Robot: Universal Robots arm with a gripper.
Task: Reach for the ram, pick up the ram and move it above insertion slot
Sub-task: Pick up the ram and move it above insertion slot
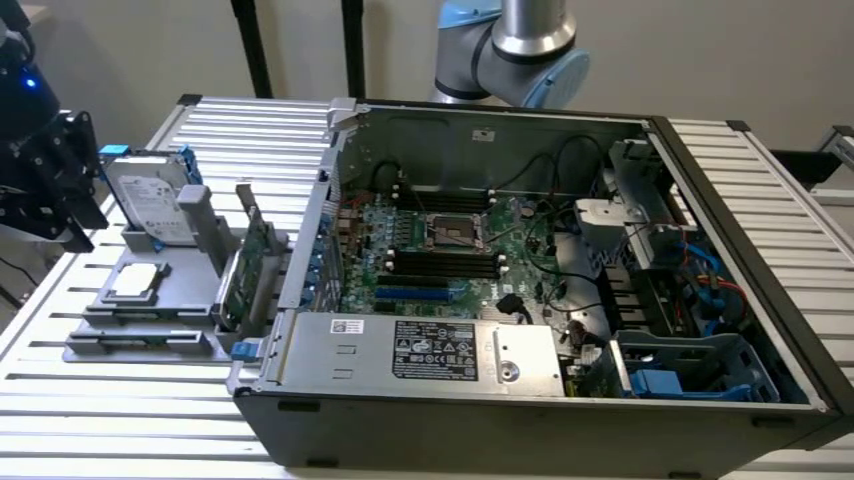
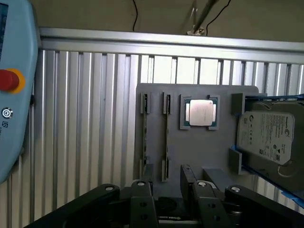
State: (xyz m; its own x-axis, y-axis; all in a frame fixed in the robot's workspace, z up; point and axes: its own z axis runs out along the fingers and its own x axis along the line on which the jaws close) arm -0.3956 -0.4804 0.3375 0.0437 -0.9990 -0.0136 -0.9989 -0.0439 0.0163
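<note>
My gripper (image 1: pixel 56 185) hangs over the exterior view's left side, above a grey fixture plate (image 1: pixel 160 300). In the wrist view its dark fingers (image 2: pixel 142 190) stand apart, so the gripper (image 2: pixel 166 178) is open with nothing between them. Below it, the fixture plate (image 2: pixel 209 152) has two narrow stick holders (image 2: pixel 156 137) seen from above. The ram itself is seen edge-on; I see a thin stick in each holder. The motherboard's long black insertion slots (image 1: pixel 441 262) lie inside the open computer case (image 1: pixel 534 400), far from the gripper.
On the fixture sit a silver hard drive (image 2: pixel 268 135), a processor chip (image 2: pixel 200 113) and an upright green expansion card (image 1: pixel 247 270) with a metal bracket. A pendant with a red button (image 2: pixel 9 78) is beside the ribbed aluminium table (image 2: pixel 85 123). The arm's base (image 1: pixel 527 50) stands behind the case.
</note>
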